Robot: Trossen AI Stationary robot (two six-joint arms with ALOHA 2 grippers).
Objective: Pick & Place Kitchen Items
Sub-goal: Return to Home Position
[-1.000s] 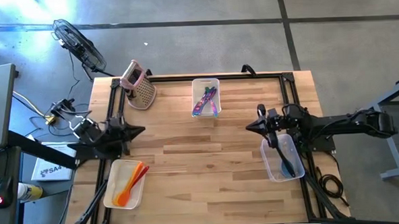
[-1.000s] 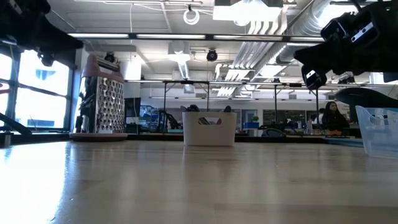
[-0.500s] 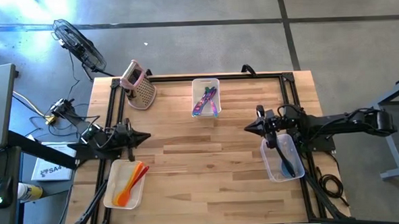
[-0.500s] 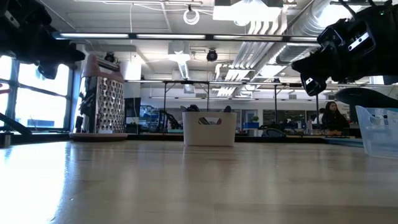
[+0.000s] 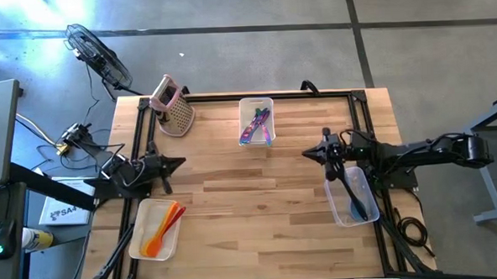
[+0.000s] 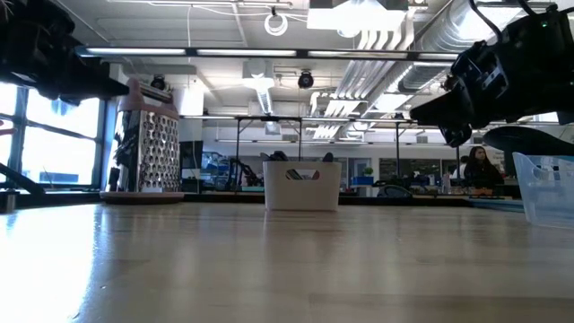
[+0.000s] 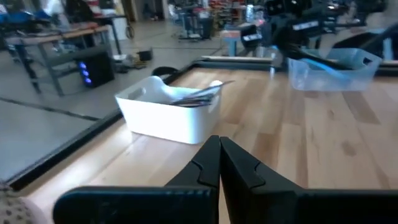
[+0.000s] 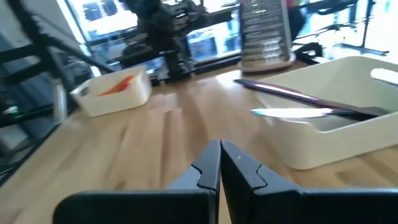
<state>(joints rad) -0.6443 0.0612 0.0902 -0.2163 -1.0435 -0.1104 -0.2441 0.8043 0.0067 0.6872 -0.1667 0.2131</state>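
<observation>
Purple and blue utensils (image 5: 256, 125) lie in the white bin (image 5: 256, 100) at the table's far middle. Orange, red and yellow utensils (image 5: 163, 229) lie in the white bin (image 5: 143, 218) at the near left. Black and blue utensils (image 5: 356, 198) lie in the clear bin (image 5: 339, 215) at the near right. My left gripper (image 5: 181, 163) is shut and empty above the table's left side, beyond the near-left bin. My right gripper (image 5: 305, 156) is shut and empty above the table's right side, beside the clear bin's far end.
A pink box grater (image 5: 173, 107) stands at the far left corner. Bare wood (image 5: 251, 207) lies between the two arms and toward the near edge. A black frame runs along the table's far and side edges.
My left gripper has swung a little toward the table's middle and back slightly, staying shut. My right gripper has crept toward the table's middle and far edge, staying shut. No utensil has moved.
</observation>
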